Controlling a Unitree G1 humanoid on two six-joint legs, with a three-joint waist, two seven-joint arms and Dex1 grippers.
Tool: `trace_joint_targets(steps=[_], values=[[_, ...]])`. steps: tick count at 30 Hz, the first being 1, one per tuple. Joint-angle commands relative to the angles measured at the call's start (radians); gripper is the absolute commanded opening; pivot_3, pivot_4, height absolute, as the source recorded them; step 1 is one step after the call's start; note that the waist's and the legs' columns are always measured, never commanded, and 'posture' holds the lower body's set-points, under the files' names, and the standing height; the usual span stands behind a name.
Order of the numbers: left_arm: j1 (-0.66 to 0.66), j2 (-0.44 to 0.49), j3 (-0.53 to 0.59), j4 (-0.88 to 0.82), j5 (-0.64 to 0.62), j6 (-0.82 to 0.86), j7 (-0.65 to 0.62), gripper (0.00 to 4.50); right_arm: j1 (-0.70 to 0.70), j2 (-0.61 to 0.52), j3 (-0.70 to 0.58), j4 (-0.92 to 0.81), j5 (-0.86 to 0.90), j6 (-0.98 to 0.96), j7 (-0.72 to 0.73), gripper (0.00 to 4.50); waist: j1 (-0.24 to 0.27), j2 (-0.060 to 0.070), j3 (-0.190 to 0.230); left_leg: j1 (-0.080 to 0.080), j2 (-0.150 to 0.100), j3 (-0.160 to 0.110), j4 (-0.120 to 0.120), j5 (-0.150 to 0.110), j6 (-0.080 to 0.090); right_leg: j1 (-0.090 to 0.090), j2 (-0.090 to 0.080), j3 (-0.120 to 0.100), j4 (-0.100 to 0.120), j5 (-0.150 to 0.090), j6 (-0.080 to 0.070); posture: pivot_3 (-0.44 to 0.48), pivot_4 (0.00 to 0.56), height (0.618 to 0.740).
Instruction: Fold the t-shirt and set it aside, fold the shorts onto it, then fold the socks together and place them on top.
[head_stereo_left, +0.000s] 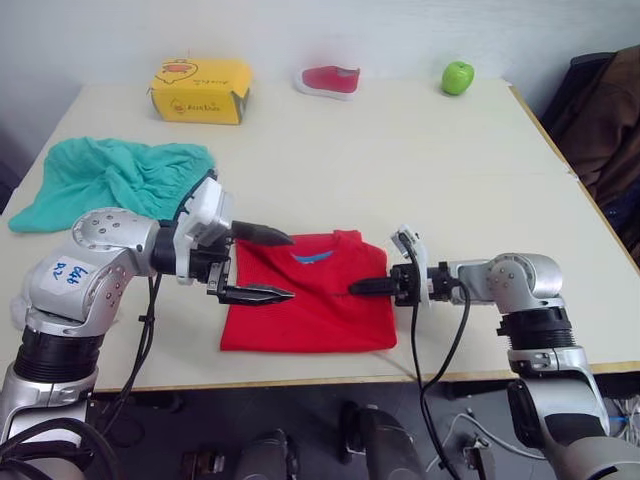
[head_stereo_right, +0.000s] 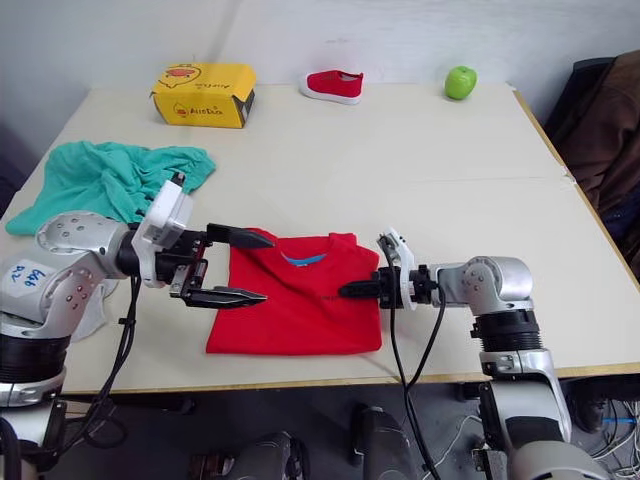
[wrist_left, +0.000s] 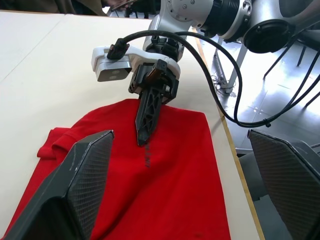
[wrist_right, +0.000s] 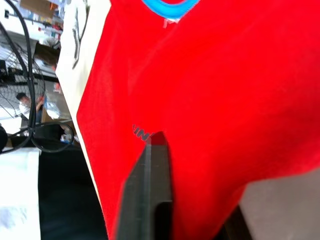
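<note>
One tool is hovering over and the other is gripping the t-shirt (head_stereo_left: 305, 300), which is lying partly folded into a rough rectangle near the front edge of the tabletop (head_stereo_left: 420, 170), its blue label showing inside the collar on the far side. The left tool (head_stereo_left: 262, 264) is reaching in from the shirt's left edge with its two black fingers spread wide apart, one above the other, and nothing is sitting between them. The right tool (head_stereo_left: 362, 287) is pointing at the shirt's right edge with its fingers pressed together into a single dark point; in the left wrist view that tip is lying on the red cloth, and fabric is being pinched between the fingers. The shorts (head_stereo_left: 105, 178) are lying in a wrinkled heap on the left side of the tabletop, just beyond the left arm and apart from the shirt. Along the far edge of the tabletop, well apart from the garments, a yellow box (head_stereo_left: 200, 90) is sitting on the left, a small red-and-white shoe (head_stereo_left: 328, 80) is resting near the middle, and a green apple (head_stereo_left: 458, 77) is standing to the right.
</note>
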Motion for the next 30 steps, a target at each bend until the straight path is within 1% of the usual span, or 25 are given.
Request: trace_joint_targets(steps=[1, 4, 6, 7, 9, 12, 14, 16, 18, 21, 24, 28, 30], values=[[-0.020, -0.012, -0.005, -0.001, 0.003, -0.030, 0.006, 4.50, 0.025, -0.113, -0.074, -0.072, 0.002, 0.000, 0.003, 0.03, 0.018, 0.001, 0.001, -0.001, 0.000, 0.000, 0.000, 0.000, 0.000, -0.001, 0.000, 0.000, -0.001, 0.000, 0.000, 0.000, 0.150, 0.740], [-0.030, -0.025, -0.016, 0.016, 0.010, -0.046, 0.006, 4.50, 0.054, -0.265, -0.103, -0.083, -0.005, -0.008, 0.041, 0.03, 0.034, 0.002, 0.001, -0.005, -0.001, -0.001, 0.000, 0.000, 0.000, -0.003, 0.000, 0.000, -0.003, 0.001, 0.001, 0.000, 0.150, 0.740], [-0.037, -0.033, -0.023, 0.029, 0.016, -0.056, 0.003, 4.50, 0.077, -0.376, -0.101, -0.051, -0.031, -0.052, 0.085, 0.03, 0.040, 0.002, 0.001, -0.006, -0.001, -0.001, 0.000, 0.000, 0.000, -0.004, 0.001, 0.000, -0.004, 0.001, 0.001, 0.000, 0.150, 0.740], [-0.039, -0.035, -0.025, 0.033, 0.017, -0.060, 0.002, 4.50, 0.084, -0.412, -0.096, -0.037, -0.042, -0.072, 0.104, 0.03, 0.040, 0.002, 0.001, -0.006, -0.001, -0.001, 0.000, 0.000, 0.000, -0.004, 0.001, 0.000, -0.004, 0.001, 0.001, 0.000, 0.150, 0.740], [-0.046, -0.046, -0.035, 0.050, 0.024, -0.079, 0.000, 4.50, 0.120, -0.548, -0.052, 0.062, -0.138, -0.228, 0.190, 0.03, 0.041, 0.002, 0.001, -0.006, 0.000, -0.001, 0.000, 0.000, 0.000, -0.004, 0.002, 0.000, -0.004, 0.001, 0.001, 0.000, 0.150, 0.740], [-0.053, -0.061, -0.045, 0.067, 0.036, -0.099, 0.002, 4.50, 0.112, -0.664, -0.009, 0.244, -0.247, -0.379, 0.262, 0.03, 0.040, 0.003, 0.002, -0.005, 0.000, 0.001, -0.001, 0.000, 0.000, -0.004, 0.003, 0.001, -0.004, 0.001, 0.001, 0.000, 0.150, 0.740], [-0.057, -0.068, -0.047, 0.073, 0.039, -0.106, 0.001, 4.50, 0.099, -0.708, 0.027, 0.377, -0.334, -0.511, 0.298, 0.03, 0.039, 0.003, 0.002, -0.004, 0.000, 0.002, -0.001, 0.000, 0.000, -0.004, 0.003, 0.002, -0.003, 0.001, 0.001, 0.000, 0.150, 0.740], [-0.062, -0.072, -0.047, 0.077, 0.040, -0.111, 0.000, 4.50, 0.053, -0.718, 0.042, 0.539, -0.412, -0.624, 0.291, 0.03, 0.032, 0.003, 0.002, -0.003, 0.001, 0.003, -0.001, 0.000, 0.000, -0.003, 0.004, 0.003, -0.004, 0.001, 0.001, 0.000, 0.150, 0.740], [-0.066, -0.077, -0.047, 0.081, 0.039, -0.114, 0.000, 4.50, 0.000, -0.709, 0.055, 0.670, -0.473, -0.722, 0.284, 0.03, 0.026, 0.005, 0.003, -0.003, 0.001, 0.005, -0.002, 0.000, 0.000, -0.003, 0.004, 0.005, -0.002, 0.001, 0.001, 0.000, 0.150, 0.740], [-0.069, -0.090, -0.049, 0.084, 0.043, -0.120, 0.009, 4.50, -0.038, -0.675, 0.070, 0.790, -0.555, -0.847, 0.232, 0.03, 0.015, 0.005, 0.003, -0.002, 0.002, 0.006, -0.002, 0.000, -0.001, -0.003, 0.004, 0.006, -0.001, 0.001, 0.001, 0.000, 0.150, 0.740], [-0.069, -0.097, -0.053, 0.083, 0.053, -0.125, 0.013, 4.50, -0.039, -0.658, 0.062, 0.862, -0.602, -0.916, 0.191, 0.70, 0.013, 0.006, 0.003, -0.001, 0.002, 0.007, -0.002, 0.001, -0.002, -0.003, 0.005, 0.007, -0.001, 0.001, 0.001, 0.000, 0.150, 0.740], [-0.074, -0.094, -0.047, 0.076, 0.044, -0.113, 0.014, 4.50, -0.024, -0.663, 0.006, 0.898, -0.601, -0.943, 0.153, 1.98, 0.015, 0.006, 0.003, 0.000, 0.002, 0.006, -0.002, 0.001, -0.002, -0.003, 0.004, 0.007, -0.001, 0.001, 0.001, 0.000, 0.150, 0.740], [-0.071, -0.092, -0.041, 0.078, 0.043, -0.112, 0.017, 4.50, -0.010, -0.684, -0.028, 0.907, -0.603, -0.976, 0.103, 2.69, 0.016, 0.006, 0.003, 0.000, 0.002, 0.006, -0.001, 0.001, -0.002, -0.003, 0.004, 0.007, -0.001, 0.001, 0.001, 0.000, 0.150, 0.740]])
